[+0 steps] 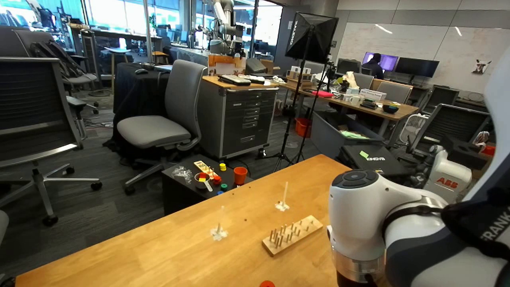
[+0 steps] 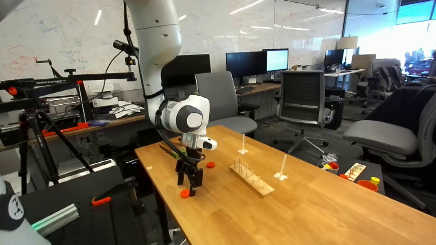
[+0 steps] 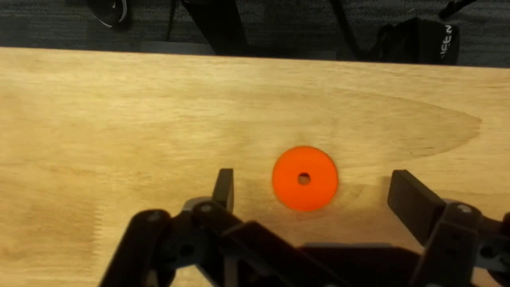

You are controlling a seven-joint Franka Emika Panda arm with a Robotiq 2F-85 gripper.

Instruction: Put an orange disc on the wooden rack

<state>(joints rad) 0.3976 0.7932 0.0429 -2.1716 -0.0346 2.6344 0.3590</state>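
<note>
Wrist view: round orange disc (image 3: 304,193), small center hole, on grained wooden table (image 3: 159,119); black hand (image 3: 313,177) spread wide.

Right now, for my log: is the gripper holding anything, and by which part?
Nothing is held: the gripper is open, an orange disc showing between its fingers, touching neither.

All three views look down on the table (image 2: 299,211), wrist view nearest.

A round orange disc with a central hole (image 3: 305,196) lies flat between the fingers (image 3: 414,205), touching neither. The oblong wooden rack (image 2: 251,181), fitted with upright pegs, lies well apart from them.
</note>
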